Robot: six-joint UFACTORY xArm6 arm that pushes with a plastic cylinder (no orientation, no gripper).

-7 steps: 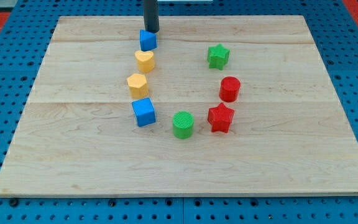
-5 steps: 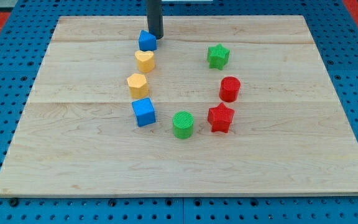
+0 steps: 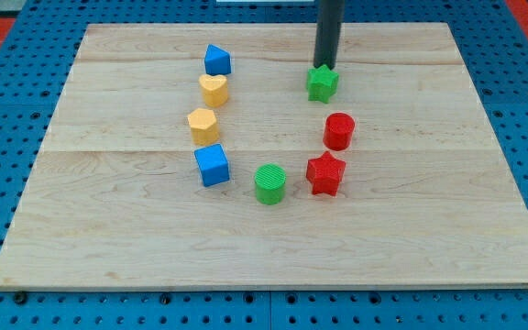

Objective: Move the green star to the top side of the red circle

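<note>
The green star [image 3: 321,83] lies on the wooden board [image 3: 429,220], right of centre near the view's top. The red circle [image 3: 338,131] stands just below it and slightly to the right, with a small gap between them. My tip [image 3: 324,67] is at the star's top edge, touching or nearly touching it; the dark rod rises straight up out of the view.
A red star [image 3: 325,173] lies below the red circle, and a green circle [image 3: 269,183] is to its left. On the left run a blue block [image 3: 216,60], a yellow heart [image 3: 213,89], a yellow block [image 3: 203,124] and a blue cube [image 3: 212,165].
My tip has moved right, from beside the top blue block to the top edge of the green star. No block has visibly moved.
</note>
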